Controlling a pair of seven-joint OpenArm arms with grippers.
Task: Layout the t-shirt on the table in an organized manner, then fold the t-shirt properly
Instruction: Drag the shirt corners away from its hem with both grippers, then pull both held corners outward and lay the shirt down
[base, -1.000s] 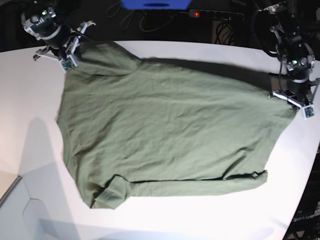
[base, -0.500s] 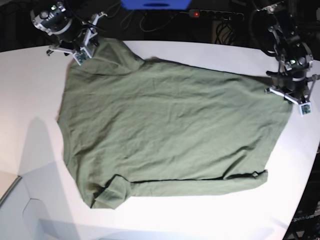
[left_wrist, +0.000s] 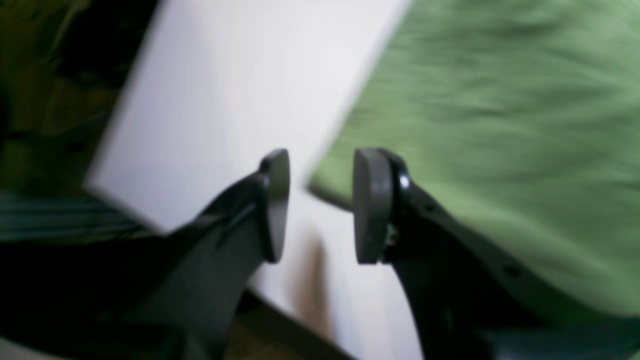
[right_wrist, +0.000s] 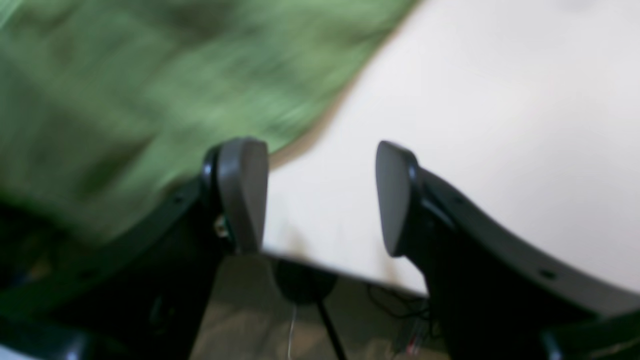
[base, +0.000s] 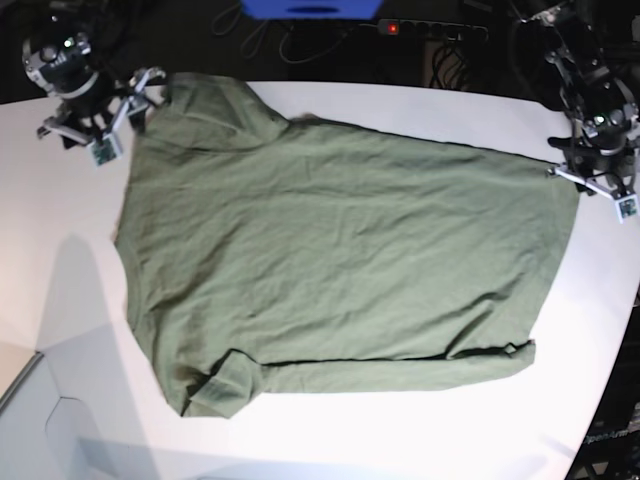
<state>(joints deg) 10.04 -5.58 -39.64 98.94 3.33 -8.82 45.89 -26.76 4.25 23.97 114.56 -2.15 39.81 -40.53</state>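
The olive-green t-shirt (base: 340, 260) lies spread nearly flat across the white table (base: 60, 250), with one sleeve folded under at the lower left (base: 225, 385). My right gripper (base: 122, 115) is at the far left corner, just off the shirt's edge. In the right wrist view it (right_wrist: 320, 195) is open and empty, with cloth (right_wrist: 125, 90) beside one finger. My left gripper (base: 590, 188) hovers at the far right corner. In the left wrist view it (left_wrist: 320, 205) is open, nothing is between the pads, and the t-shirt (left_wrist: 500, 125) lies to its right.
Behind the table's far edge are a blue box (base: 310, 8), a power strip with a red light (base: 430, 28) and cables. The table's curved edge runs close to the shirt on the right (base: 615, 330). A grey panel (base: 30, 430) sits at the lower left.
Both grippers have opened and let go of the shirt's far corners. The right gripper has drawn back to the left off the cloth. The left one has moved slightly toward the table's edge.
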